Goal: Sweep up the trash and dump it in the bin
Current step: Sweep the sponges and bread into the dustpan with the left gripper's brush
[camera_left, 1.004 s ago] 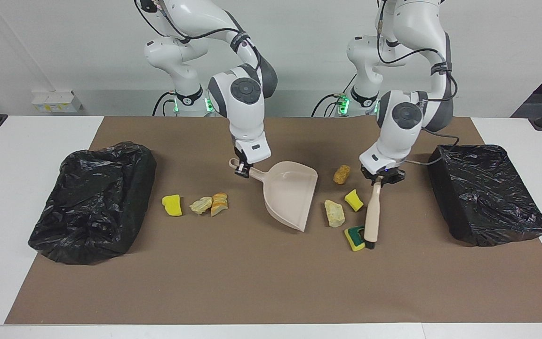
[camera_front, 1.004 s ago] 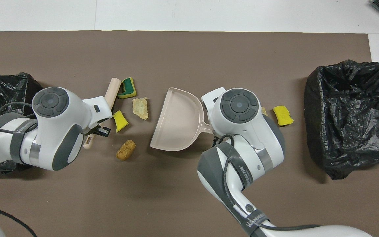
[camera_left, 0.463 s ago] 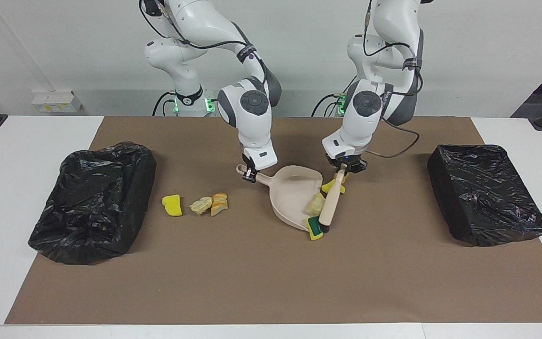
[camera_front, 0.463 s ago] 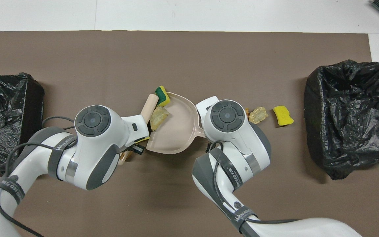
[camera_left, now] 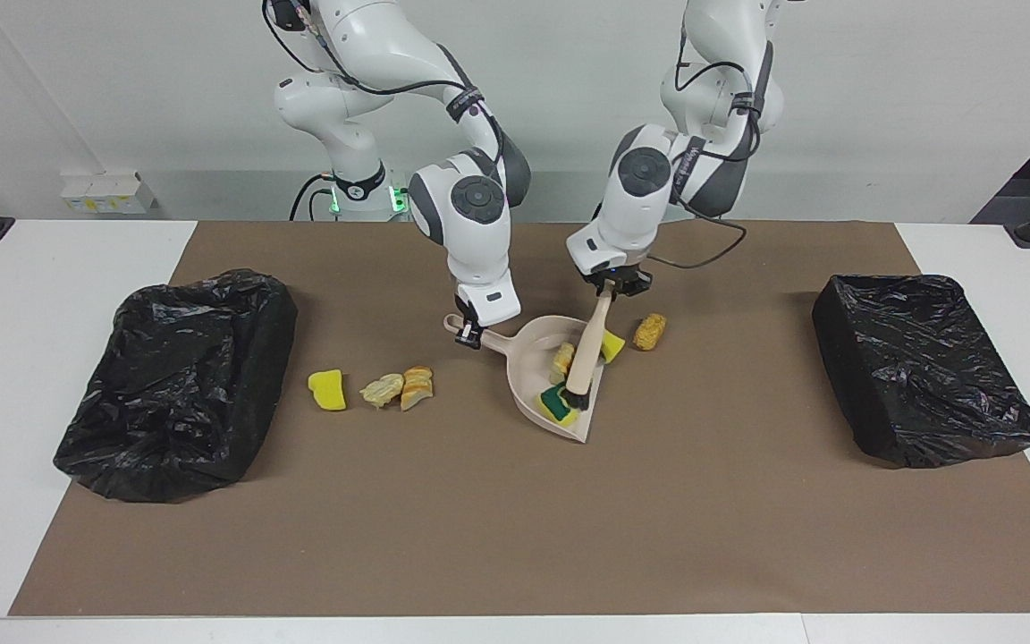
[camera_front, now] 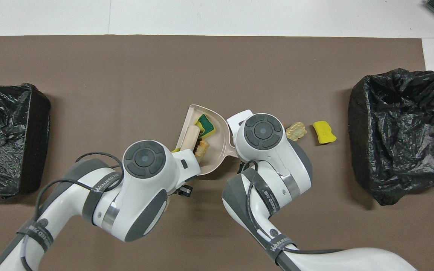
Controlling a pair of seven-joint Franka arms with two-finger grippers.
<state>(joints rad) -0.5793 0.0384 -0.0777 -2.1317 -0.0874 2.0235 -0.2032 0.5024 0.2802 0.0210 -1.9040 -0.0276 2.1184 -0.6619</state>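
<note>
Two tools share this step: my left tool point(camera_left: 612, 288) is clamped shut on the brush point(camera_left: 585, 353), its bristles inside the dustpan point(camera_left: 536, 365), which my right tool point(camera_left: 468, 333) grips tight by the handle. Trash is split: a green-backed sponge point(camera_left: 555, 404) and a tan chunk point(camera_left: 561, 358) lie in the pan, a yellow piece point(camera_left: 612, 344) at its lip, an orange chunk point(camera_left: 650, 331) beside it toward my left arm's end, and three scraps point(camera_left: 370, 388) toward my right arm's end. Next, I judge, the brush must lift over the orange chunk and sweep it in before I dump into a bin point(camera_left: 922, 367).
</note>
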